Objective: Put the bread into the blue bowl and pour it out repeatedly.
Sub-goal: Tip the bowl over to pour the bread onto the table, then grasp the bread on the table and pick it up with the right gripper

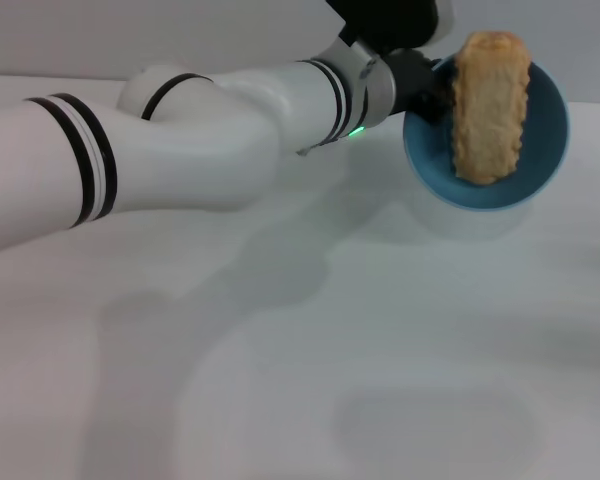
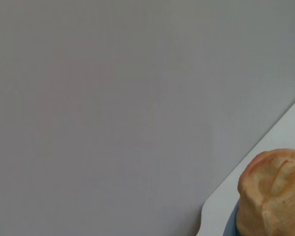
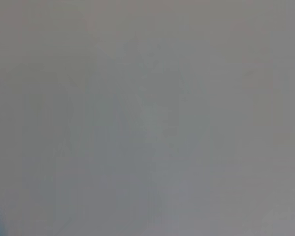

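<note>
The blue bowl [image 1: 546, 130] is held up off the white table and tipped on its side, with its opening facing me. The bread [image 1: 490, 105] stands on end inside it, its flat tan scalloped underside showing and its top end poking past the rim. My left gripper [image 1: 432, 88] has reached across and is shut on the bowl's left rim. In the left wrist view one ridged orange end of the bread [image 2: 273, 194] and a sliver of the bowl [image 2: 230, 227] show. My right gripper is out of view.
The white table [image 1: 380, 350] spreads below the bowl, with the bowl's shadow under it. My left arm [image 1: 180, 140] crosses the upper left of the head view. A grey wall stands behind. The right wrist view shows only plain grey.
</note>
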`<state>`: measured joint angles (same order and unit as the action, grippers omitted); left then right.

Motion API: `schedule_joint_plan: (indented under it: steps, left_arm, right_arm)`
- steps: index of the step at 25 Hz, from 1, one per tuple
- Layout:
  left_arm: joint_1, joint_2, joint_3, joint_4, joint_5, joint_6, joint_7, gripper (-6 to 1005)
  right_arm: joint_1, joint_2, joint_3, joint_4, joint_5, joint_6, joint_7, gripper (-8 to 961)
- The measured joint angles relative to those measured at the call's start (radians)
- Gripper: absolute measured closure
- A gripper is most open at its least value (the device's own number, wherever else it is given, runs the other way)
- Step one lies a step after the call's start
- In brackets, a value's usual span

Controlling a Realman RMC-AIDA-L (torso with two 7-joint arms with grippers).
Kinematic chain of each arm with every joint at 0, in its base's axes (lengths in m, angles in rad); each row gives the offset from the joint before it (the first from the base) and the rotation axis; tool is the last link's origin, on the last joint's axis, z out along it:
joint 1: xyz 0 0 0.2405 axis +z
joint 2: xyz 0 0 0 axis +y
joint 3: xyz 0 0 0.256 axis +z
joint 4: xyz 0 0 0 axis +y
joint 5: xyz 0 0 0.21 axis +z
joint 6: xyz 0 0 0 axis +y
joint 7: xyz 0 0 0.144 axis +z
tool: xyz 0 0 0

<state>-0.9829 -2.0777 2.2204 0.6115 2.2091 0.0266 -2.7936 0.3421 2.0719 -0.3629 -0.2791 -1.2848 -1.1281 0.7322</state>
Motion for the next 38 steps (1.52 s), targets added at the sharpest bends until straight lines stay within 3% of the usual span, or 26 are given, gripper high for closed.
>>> schedule_joint_plan:
  steps: [8, 17, 29, 33, 38]
  left_arm:
    - [-0.018, -0.001, 0.083, 0.015, 0.002, -0.097, 0.174, 1001]
    - [-0.037, -0.001, 0.073, 0.02, -0.002, -0.111, 0.269, 1000]
    - [0.014, -0.001, 0.036, -0.01, -0.011, -0.136, 0.123, 1001]
    - [0.034, 0.0, 0.003, -0.009, -0.011, -0.128, 0.107, 1001]
    - [0.042, 0.0, -0.019, -0.022, -0.014, -0.123, 0.062, 1000]
  right_arm:
    - [-0.021, 0.001, 0.019, 0.059, 0.123, -0.035, -0.09, 334]
    - [-0.026, 0.001, 0.047, 0.089, 0.127, -0.03, -0.091, 344]
    - [-0.011, -0.001, 0.07, 0.198, 0.124, -0.031, -0.049, 356]
    - [-0.007, -0.013, 0.009, 0.139, -0.014, -0.018, 0.213, 360]
    - [-0.02, -0.016, -0.063, -0.187, -0.494, -0.066, 0.888, 365]
